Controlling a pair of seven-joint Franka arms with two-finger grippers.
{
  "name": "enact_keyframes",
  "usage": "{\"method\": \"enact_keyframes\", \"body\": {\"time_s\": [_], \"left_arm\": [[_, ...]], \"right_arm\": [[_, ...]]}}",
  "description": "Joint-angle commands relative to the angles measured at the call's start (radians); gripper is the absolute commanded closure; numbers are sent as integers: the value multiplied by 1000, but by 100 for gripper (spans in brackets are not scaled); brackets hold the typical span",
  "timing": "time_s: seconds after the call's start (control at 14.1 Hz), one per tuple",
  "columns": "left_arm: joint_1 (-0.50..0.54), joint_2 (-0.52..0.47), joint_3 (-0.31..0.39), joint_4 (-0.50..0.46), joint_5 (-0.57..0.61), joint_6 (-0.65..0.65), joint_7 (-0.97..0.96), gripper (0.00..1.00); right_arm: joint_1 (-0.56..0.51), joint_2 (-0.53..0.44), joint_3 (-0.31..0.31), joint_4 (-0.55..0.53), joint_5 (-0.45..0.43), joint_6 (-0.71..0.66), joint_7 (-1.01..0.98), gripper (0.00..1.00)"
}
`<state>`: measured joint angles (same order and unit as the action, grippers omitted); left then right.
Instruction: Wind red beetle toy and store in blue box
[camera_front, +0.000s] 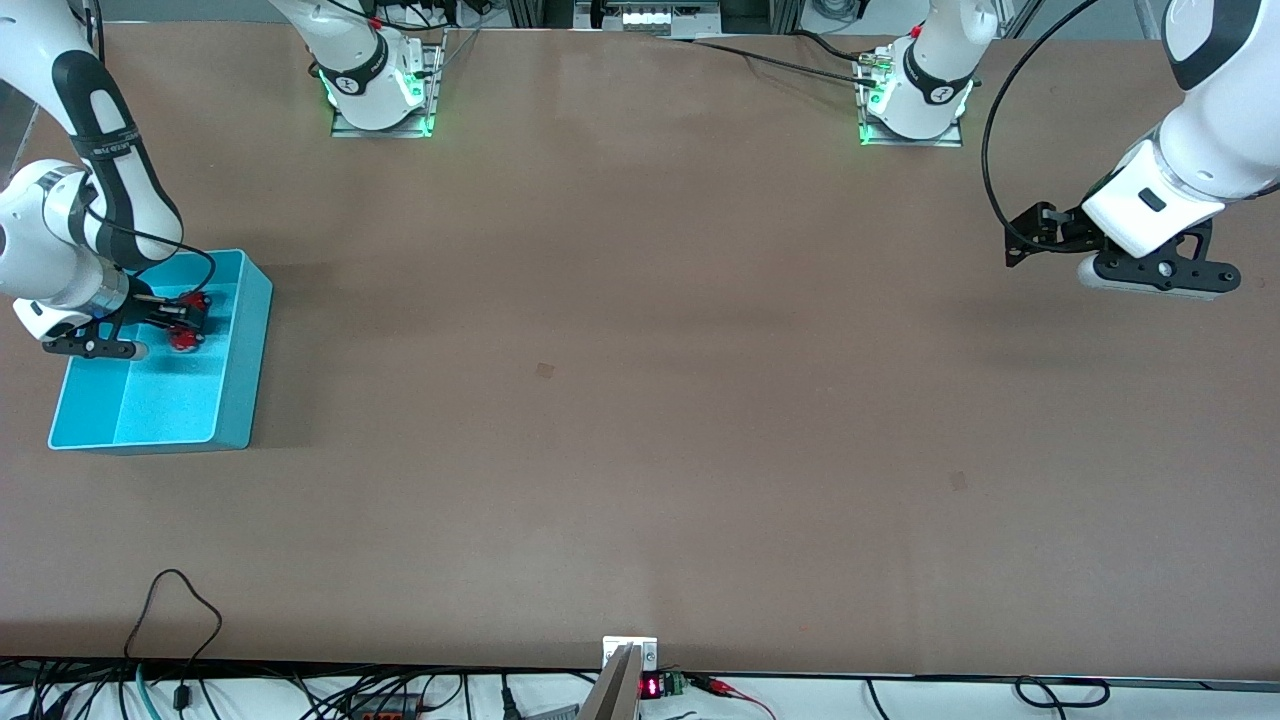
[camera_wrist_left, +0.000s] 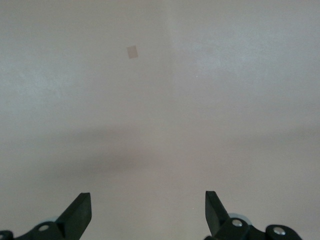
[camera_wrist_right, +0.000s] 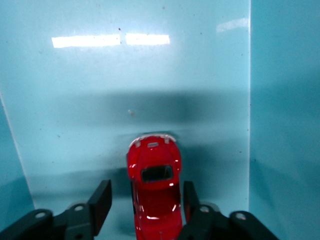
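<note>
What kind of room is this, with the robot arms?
Probably a robot lab: two arms bolted to a brown table, cables along its edge, and a red beetle toy in a blue box for practice.

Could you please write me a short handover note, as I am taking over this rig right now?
Right end effector: down inside the light-blue rectangular plastic box, fingers open on either side of the small glossy red beetle-shaped toy car, with a gap showing on one side.
Left end effector: open, empty, waiting above bare table at the left arm's end.
Box: at the right arm's end of the table.
Done: the car sits on the box floor, so storing looks finished. Whether it was wound cannot be seen.
Left: probably just lift the right arm clear of the box.
</note>
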<state>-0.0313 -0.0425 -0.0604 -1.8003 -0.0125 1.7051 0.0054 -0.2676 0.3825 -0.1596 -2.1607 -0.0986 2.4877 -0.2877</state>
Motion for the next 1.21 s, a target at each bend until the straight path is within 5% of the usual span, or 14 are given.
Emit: {"method": "enact_keyframes", "body": {"time_s": [0.0, 0.28, 0.71, 0.92, 1.14], "left_arm": [[5, 10, -2, 19, -17, -1, 1, 0], [7, 10, -1, 19, -18, -1, 2, 0], [7, 13, -1, 21, -18, -1, 1, 0], [7, 13, -1, 21, -18, -1, 2, 0], [7, 13, -1, 21, -18, -1, 1, 0]], "right_arm": [[21, -48, 6, 7, 5, -13, -16, 0], [25, -190, 70, 62, 5, -178, -16, 0], [85, -263, 193, 462, 8, -744, 135, 0], [166, -289, 198, 567, 4, -904, 177, 0], [269, -290, 131, 659, 5, -1010, 176, 0]]}}
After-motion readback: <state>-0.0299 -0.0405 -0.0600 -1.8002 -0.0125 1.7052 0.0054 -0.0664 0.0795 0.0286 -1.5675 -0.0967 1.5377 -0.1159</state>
